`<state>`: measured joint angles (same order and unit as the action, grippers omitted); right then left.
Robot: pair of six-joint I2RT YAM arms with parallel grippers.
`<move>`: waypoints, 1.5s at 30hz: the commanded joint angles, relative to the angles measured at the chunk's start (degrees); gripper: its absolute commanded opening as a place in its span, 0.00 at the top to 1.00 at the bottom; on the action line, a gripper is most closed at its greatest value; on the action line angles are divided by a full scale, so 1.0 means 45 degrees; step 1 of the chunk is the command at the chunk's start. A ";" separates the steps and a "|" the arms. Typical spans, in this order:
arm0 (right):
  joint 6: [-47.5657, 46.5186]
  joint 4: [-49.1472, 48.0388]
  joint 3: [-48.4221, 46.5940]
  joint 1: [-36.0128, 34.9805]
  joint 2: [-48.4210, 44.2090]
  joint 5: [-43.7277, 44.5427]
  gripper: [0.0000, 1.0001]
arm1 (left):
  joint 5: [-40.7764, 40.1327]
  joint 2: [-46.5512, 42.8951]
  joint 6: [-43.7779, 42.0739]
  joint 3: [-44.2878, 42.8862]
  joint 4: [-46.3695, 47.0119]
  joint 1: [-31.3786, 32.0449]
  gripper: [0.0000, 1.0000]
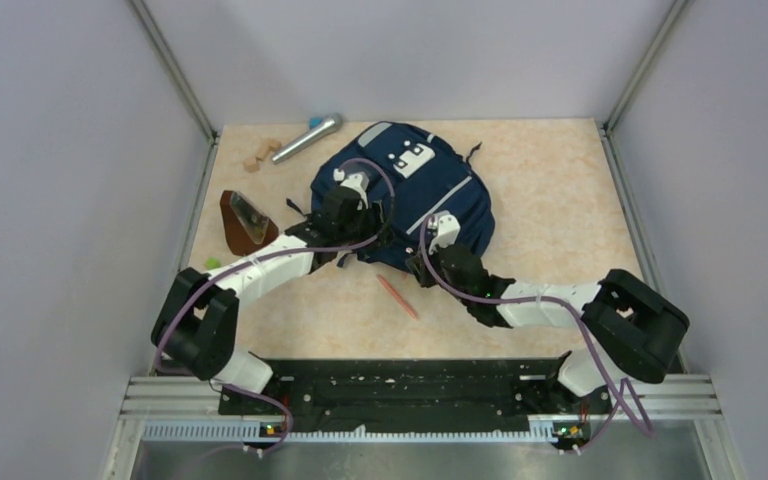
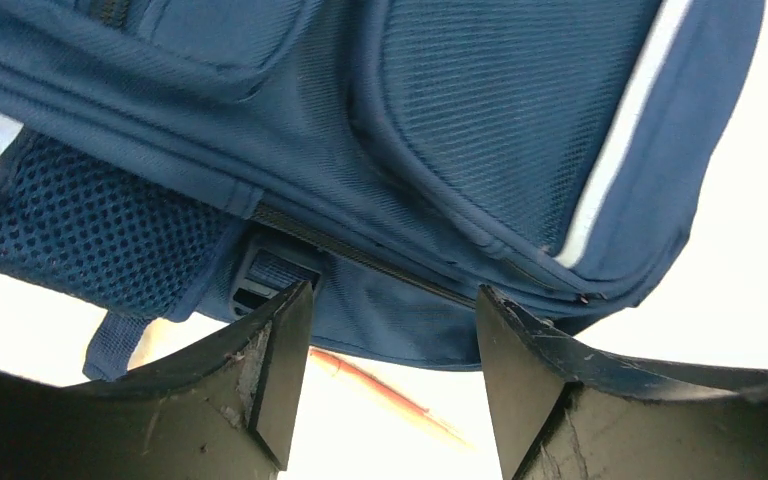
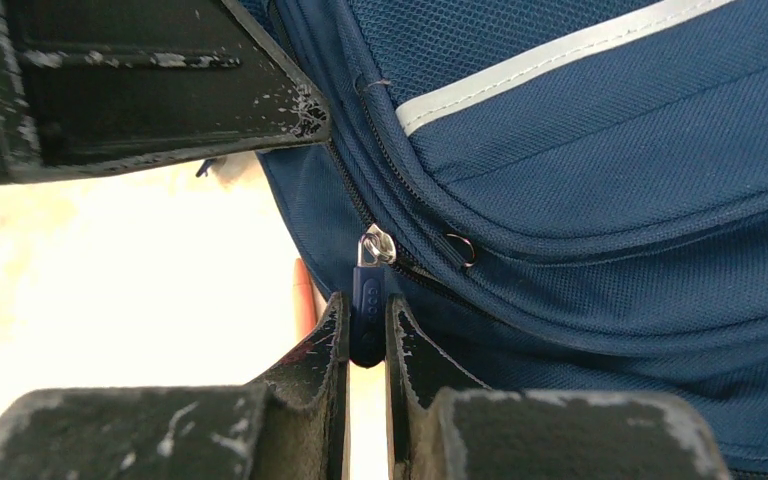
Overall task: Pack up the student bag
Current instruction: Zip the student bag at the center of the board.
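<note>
While right gripper (image 3: 363,320) pinches zipper pull (image 3: 368,285) | left gripper (image 2: 392,300) spread wide at student bag (image 1: 455,195)

Left arm (image 1: 260,265): elbow folded low at the near left, forearm stretched forward and inward, wrist tipped downward
Left gripper (image 2: 392,300): two black fingers spread wide apart
Right arm (image 1: 540,300): elbow bent at the near right, forearm lying low, reaching inward to the left
Right gripper (image 3: 365,318): fingers pinched together on a zipper pull (image 3: 368,290)
</note>
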<state>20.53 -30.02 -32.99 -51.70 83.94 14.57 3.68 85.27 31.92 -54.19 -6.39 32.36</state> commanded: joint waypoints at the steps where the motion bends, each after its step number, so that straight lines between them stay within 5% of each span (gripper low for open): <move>1: 0.1361 0.0095 -0.0193 -0.0017 -0.0553 -0.0261 1.00 | -0.0696 0.0320 0.0774 0.0351 0.1223 -0.0085 0.34; 32: 0.2475 0.1071 -0.0401 -0.0018 -0.0778 0.0069 1.00 | -0.1808 0.0658 0.2838 0.2393 0.5716 -0.0160 0.38; 40: 0.2646 0.2190 -0.0422 -0.0017 -0.1222 0.1439 1.00 | -0.1698 0.1119 0.2629 0.1971 0.5677 -0.0166 0.97; 45: 0.2406 0.3586 -0.0737 -0.0014 -0.1337 0.2715 1.00 | -0.1993 0.0606 0.2140 0.1638 0.5006 -0.0318 1.00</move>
<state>32.03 -19.64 -33.28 -51.59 80.55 19.51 -3.03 90.50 45.67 -44.05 17.30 31.90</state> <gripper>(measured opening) 0.054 0.034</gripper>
